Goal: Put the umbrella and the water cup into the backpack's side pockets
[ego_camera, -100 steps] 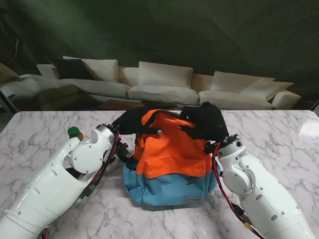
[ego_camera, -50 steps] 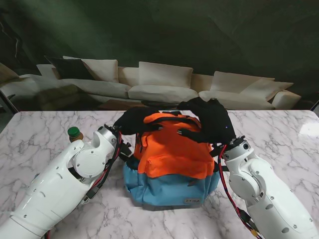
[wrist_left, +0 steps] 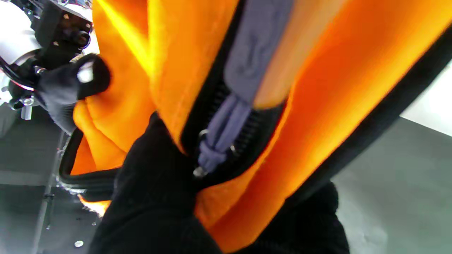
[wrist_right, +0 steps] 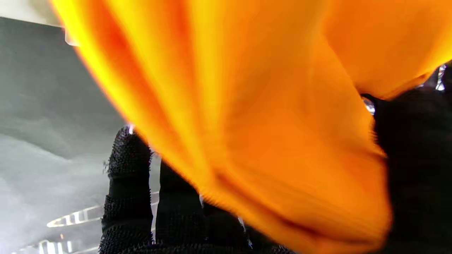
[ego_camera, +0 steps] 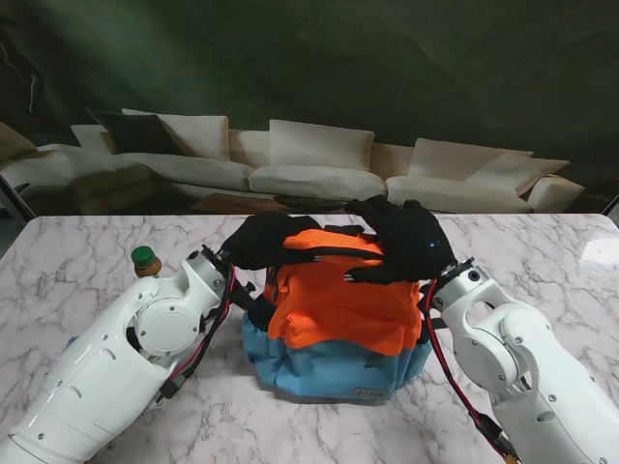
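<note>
Marble-patterned table (ego_camera: 87,251), pale sofas lying beyond it under a dark backdrop.

Backpack (ego_camera: 334,324): orange upper, blue base, standing mid-table and leaning slightly toward the robot's left.

Left hand (ego_camera: 266,242), black-gloved: fingers are closing on the bag's top edge; its wrist view is showing orange fabric and a grey zipper pull (wrist_left: 215,144) hanging loose beside the thumb.

Right hand (ego_camera: 406,242), black-gloved: fingers are curling over the top on the other side, orange cloth filling its wrist view.

Water cup (ego_camera: 145,260): green-lidded, standing on the table left of the bag, partly behind the left forearm; not yet pocketed.

Umbrella: not visible; possibly hidden behind an arm or the bag.

Risks: soft fabric is bunching, so a grip may be slipping and the bag toppling; the left forearm, swinging near the cup, may be knocking it over; pulling unevenly may be collapsing the side pockets shut.
</note>
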